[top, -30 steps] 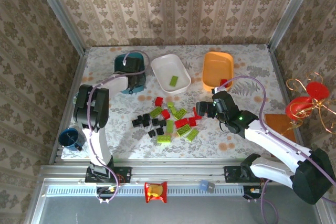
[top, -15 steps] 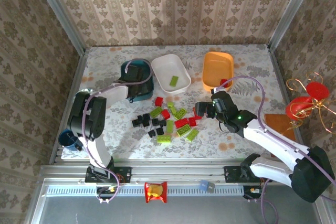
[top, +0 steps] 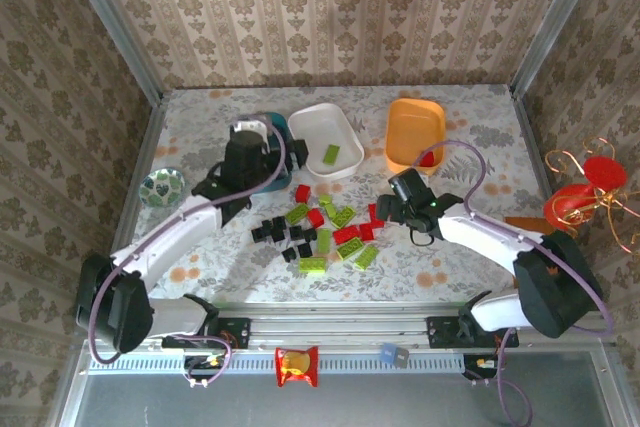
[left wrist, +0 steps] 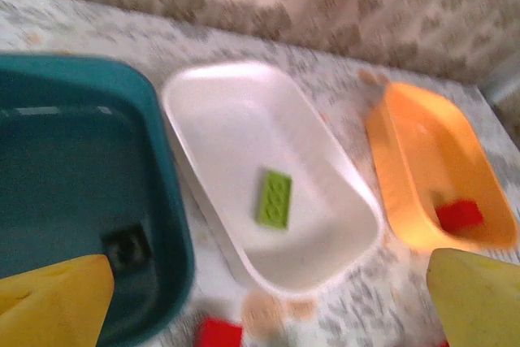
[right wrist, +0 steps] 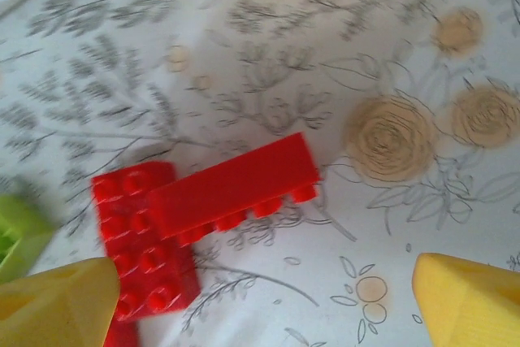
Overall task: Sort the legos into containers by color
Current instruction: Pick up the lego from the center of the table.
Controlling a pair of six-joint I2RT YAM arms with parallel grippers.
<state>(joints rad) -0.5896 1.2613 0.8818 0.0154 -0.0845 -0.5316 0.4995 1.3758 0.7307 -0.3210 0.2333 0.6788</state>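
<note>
My left gripper hangs open over the near edge of the dark teal tub, its yellow fingers wide apart with nothing between them. A black brick lies inside the teal tub. The white tub holds a lime green brick, and the orange tub holds a red brick. Red, green and black legos lie scattered mid-table. My right gripper is open just above a long red brick that leans on a red plate.
A small round patterned dish sits at the table's left edge. Red ornaments lie beyond the right edge and a brown block just inside it. Wallpapered walls with metal posts close in the back and sides.
My left gripper has opened over the teal tub and its arm has dropped low to the left, uncovering the patterned dish. My right gripper has edged closer over the red bricks, staying open.
</note>
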